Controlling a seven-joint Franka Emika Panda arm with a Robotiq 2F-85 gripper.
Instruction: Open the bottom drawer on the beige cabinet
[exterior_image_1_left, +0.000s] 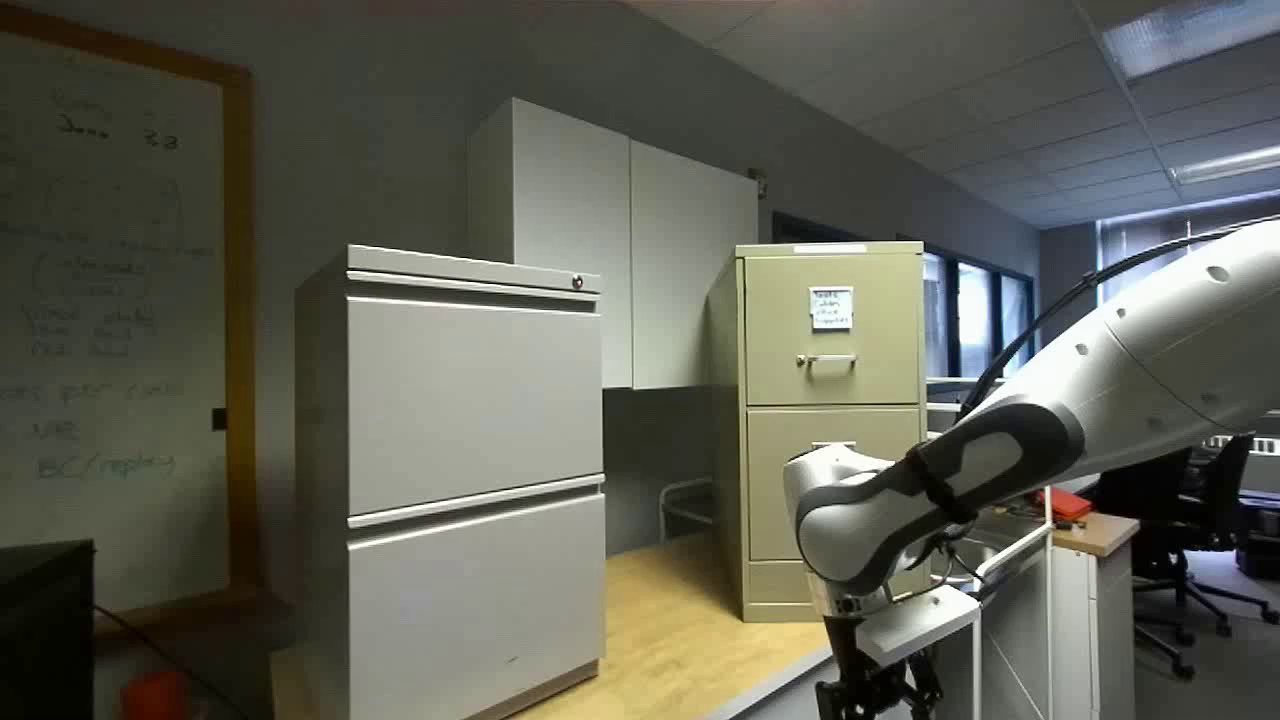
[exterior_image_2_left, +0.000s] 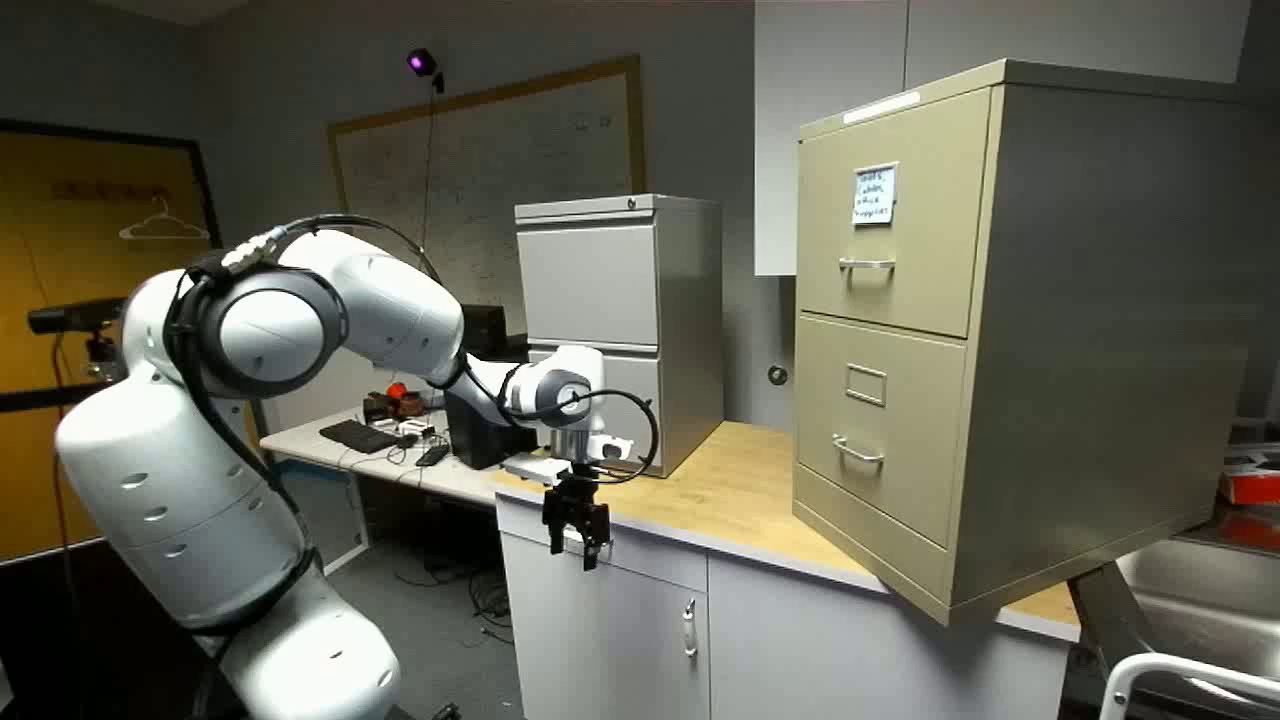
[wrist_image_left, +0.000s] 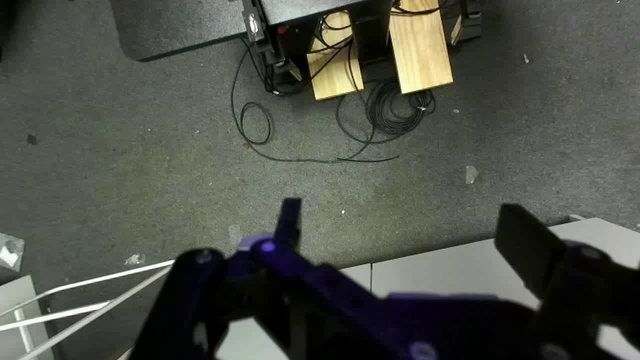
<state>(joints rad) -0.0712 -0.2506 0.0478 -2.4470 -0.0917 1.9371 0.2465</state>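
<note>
The beige cabinet (exterior_image_1_left: 832, 385) (exterior_image_2_left: 1110, 330) stands on a wooden counter, in both exterior views. Its bottom drawer (exterior_image_2_left: 905, 430) is closed, with an empty label holder and a small metal bar handle (exterior_image_2_left: 858, 452). In an exterior view my arm hides part of the bottom drawer (exterior_image_1_left: 775, 500). My gripper (exterior_image_2_left: 576, 550) points down in front of the counter's edge, apart from the cabinet and below the drawer handle's level. It also shows low in an exterior view (exterior_image_1_left: 880, 695). In the wrist view my gripper (wrist_image_left: 402, 212) has its fingers wide apart with nothing between them; the cabinet is out of view there.
A pale grey two-drawer cabinet (exterior_image_1_left: 475, 400) (exterior_image_2_left: 588, 285) stands on the same counter (exterior_image_2_left: 745, 480). White cupboard doors (exterior_image_2_left: 640, 620) are under the counter. A sink (exterior_image_2_left: 1190, 610) and white metal rails (exterior_image_2_left: 1190, 675) lie beyond the beige cabinet. Cables (wrist_image_left: 395, 112) lie on the floor.
</note>
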